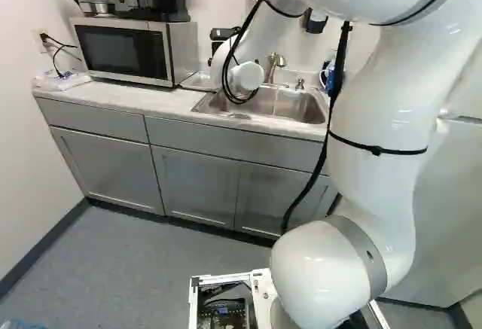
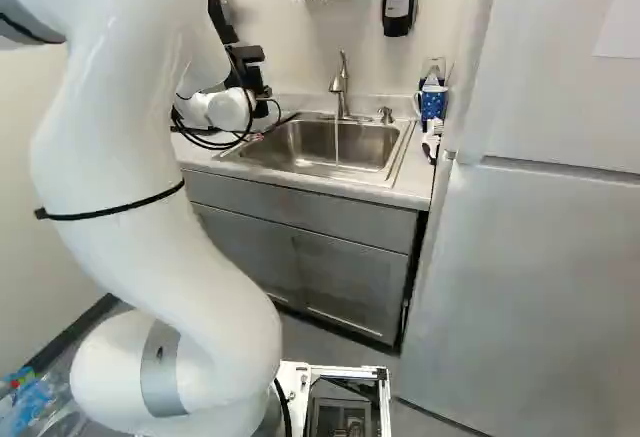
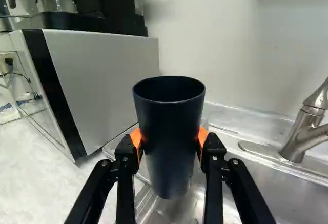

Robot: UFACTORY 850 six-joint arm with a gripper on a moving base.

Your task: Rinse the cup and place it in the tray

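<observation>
Orange-padded fingers of the black gripper point(image 2: 258, 79) pinch a dark, smooth, tapering cup point(image 3: 170, 137) from both sides, parted by its width. It's upright, mouth up, near the sink point(image 2: 300, 165) and microwave point(image 3: 105, 80). The bent white arm point(image 1: 380, 95) reaches ahead over the counter point(image 1: 135, 97).

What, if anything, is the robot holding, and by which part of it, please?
The pincer is holding a dark tumbler by its outer wall, pressed from two opposite sides at around mid-height, below the open rim.
</observation>
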